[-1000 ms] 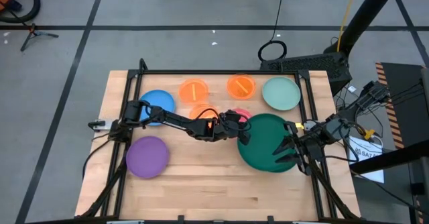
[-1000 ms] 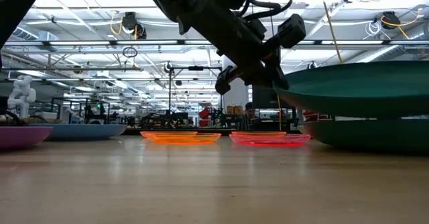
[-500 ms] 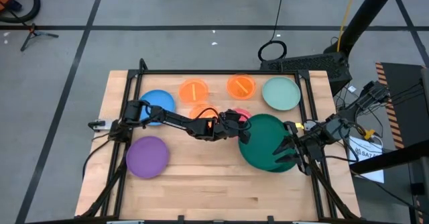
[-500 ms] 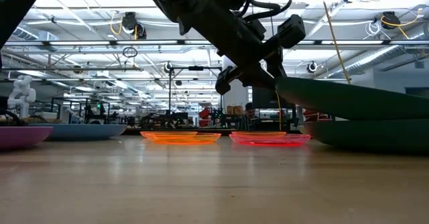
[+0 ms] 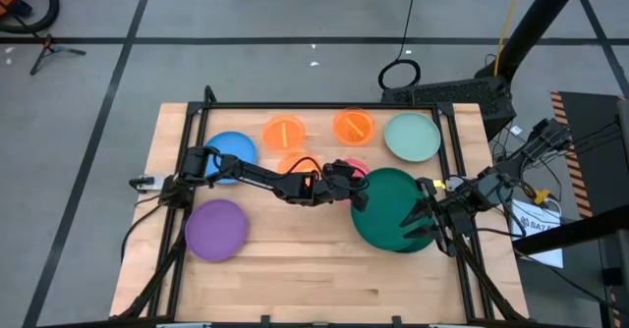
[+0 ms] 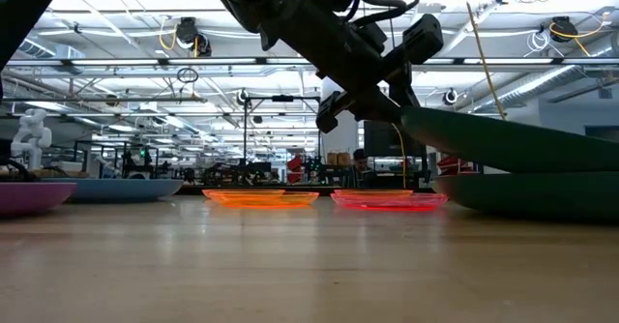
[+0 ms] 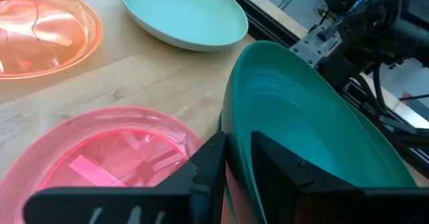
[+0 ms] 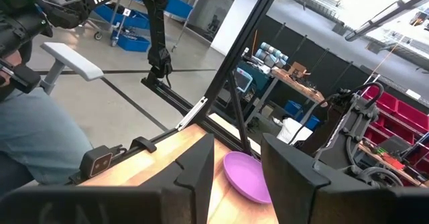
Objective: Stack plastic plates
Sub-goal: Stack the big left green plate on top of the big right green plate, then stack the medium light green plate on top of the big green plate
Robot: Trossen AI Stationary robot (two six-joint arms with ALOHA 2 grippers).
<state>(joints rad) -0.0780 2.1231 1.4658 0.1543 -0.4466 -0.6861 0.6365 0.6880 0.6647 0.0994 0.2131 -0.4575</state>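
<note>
Left gripper fingers pinch green plate rim — tilted.

Grey concrete floor around the wooden table, crossed by dark tape lines. Coiled black cable lying behind the table. High industrial ceiling hung with strip lights and ducts. Blue bins and red shelving farther off.
</note>
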